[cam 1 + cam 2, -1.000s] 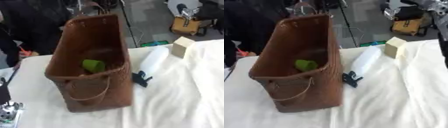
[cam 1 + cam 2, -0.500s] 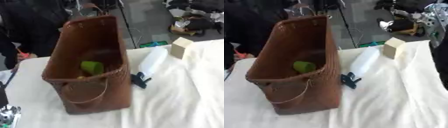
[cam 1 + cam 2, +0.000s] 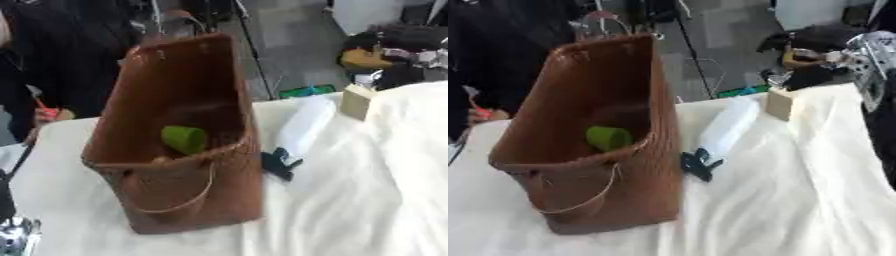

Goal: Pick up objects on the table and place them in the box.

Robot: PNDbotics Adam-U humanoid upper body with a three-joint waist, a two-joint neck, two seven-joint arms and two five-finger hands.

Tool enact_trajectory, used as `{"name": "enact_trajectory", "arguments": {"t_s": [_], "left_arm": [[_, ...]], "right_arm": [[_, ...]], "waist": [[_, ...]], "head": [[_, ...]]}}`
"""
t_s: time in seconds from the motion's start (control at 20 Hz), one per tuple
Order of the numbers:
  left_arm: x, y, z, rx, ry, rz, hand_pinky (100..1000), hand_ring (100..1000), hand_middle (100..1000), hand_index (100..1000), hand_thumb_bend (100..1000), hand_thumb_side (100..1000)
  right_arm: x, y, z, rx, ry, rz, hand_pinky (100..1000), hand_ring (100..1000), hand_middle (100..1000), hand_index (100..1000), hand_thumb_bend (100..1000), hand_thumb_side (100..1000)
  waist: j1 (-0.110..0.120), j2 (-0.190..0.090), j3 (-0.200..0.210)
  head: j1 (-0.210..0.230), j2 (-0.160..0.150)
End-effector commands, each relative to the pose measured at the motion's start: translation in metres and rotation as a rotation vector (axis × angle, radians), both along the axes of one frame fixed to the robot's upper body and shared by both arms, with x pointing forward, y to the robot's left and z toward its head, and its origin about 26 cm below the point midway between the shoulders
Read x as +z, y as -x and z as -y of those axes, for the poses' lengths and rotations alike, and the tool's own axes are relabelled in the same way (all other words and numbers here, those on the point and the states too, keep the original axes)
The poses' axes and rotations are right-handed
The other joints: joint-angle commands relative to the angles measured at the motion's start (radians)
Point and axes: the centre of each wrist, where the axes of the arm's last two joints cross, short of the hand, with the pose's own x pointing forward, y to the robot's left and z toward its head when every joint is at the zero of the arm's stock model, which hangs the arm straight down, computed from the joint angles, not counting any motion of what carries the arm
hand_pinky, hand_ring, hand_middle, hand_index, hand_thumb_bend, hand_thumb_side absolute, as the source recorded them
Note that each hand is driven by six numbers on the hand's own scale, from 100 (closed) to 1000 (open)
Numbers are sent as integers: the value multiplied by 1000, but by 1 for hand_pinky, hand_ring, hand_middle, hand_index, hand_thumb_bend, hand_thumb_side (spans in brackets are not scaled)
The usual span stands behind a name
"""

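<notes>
Meanwhile, right hand point(image 3: 874, 65) came down: it hovers upper right, grasp unreadable.
Green cup point(image 3: 184, 139) stays in basket point(image 3: 188, 200); black-headed white spray bottle point(image 3: 728, 126) and small box point(image 3: 780, 103) wait on tabletop point(image 3: 798, 200), left of hand.

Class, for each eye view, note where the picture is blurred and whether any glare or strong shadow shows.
Left eye view: soft all over, the brown woven basket smeared at its rim; no glare on the white tablecloth. Right eye view: equally soft, the small dark spray head on the white bottle shapeless; shadows faint, background dim.
</notes>
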Motion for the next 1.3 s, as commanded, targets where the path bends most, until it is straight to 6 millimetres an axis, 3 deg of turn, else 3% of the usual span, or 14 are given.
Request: {"name": "enact_trajectory", "arguments": {"t_s": [0.05, 0.7, 0.95, 1.3], "left_arm": [[8, 1, -1, -5, -13, 23, 664, 715, 827, 754, 100, 800], [9, 0, 1, -20, -11, 27, 665, 715, 827, 748, 100, 779], [11, -1, 3, -27, -10, 33, 664, 715, 827, 745, 100, 791], [13, -2, 5, -39, -8, 43, 665, 716, 827, 738, 100, 788]], "right_arm": [[16, 4, 11, -25, -30, 17, 841, 974, 979, 1000, 163, 925], [12, 5, 18, -86, -130, 21, 856, 987, 990, 1000, 153, 917], [9, 5, 20, -104, -178, 36, 856, 982, 991, 1000, 206, 914], [14, 7, 23, -100, -197, 64, 874, 986, 1000, 1000, 177, 935]], "waist": [[-4, -15, 1], [1, 3, 5], [5, 14, 12], [11, 34, 22]], "head": [[-2, -12], [-13, -33], [-23, -47], [-30, -64]]}}
